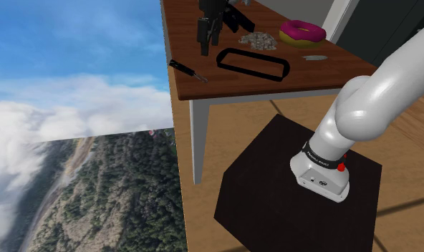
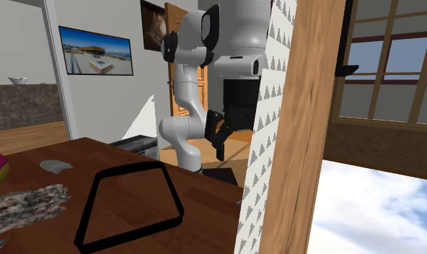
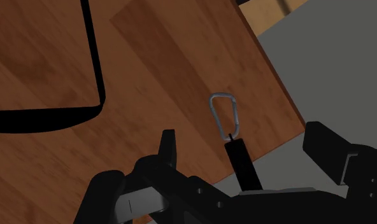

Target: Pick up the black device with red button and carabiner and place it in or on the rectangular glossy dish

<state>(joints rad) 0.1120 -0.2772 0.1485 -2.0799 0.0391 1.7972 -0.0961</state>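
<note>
The black device [image 1: 188,70] is a slim stick lying on the brown table [image 1: 304,75], close to the edge at the shoulder view's left. In the wrist view its silver carabiner [image 3: 224,114] and black body [image 3: 243,162] lie close to the table's edge. My gripper [image 1: 208,44] hangs a little above it, open; in the wrist view the device shows between the gripper's [image 3: 244,137] spread fingers, untouched. The rectangular dish [image 1: 252,64] has a black rim with wood showing through, and lies beside the gripper [image 2: 219,133]. The dish rim [image 3: 95,63] also shows near the device.
Behind the dish lie a pink ring [image 1: 302,31], a grey speckled heap [image 1: 258,39] and a small grey oval [image 1: 314,57]. The table drops off just beyond the device. A wooden post [image 2: 306,123] blocks part of the second exterior view. The black stand [image 1: 296,186] sits below.
</note>
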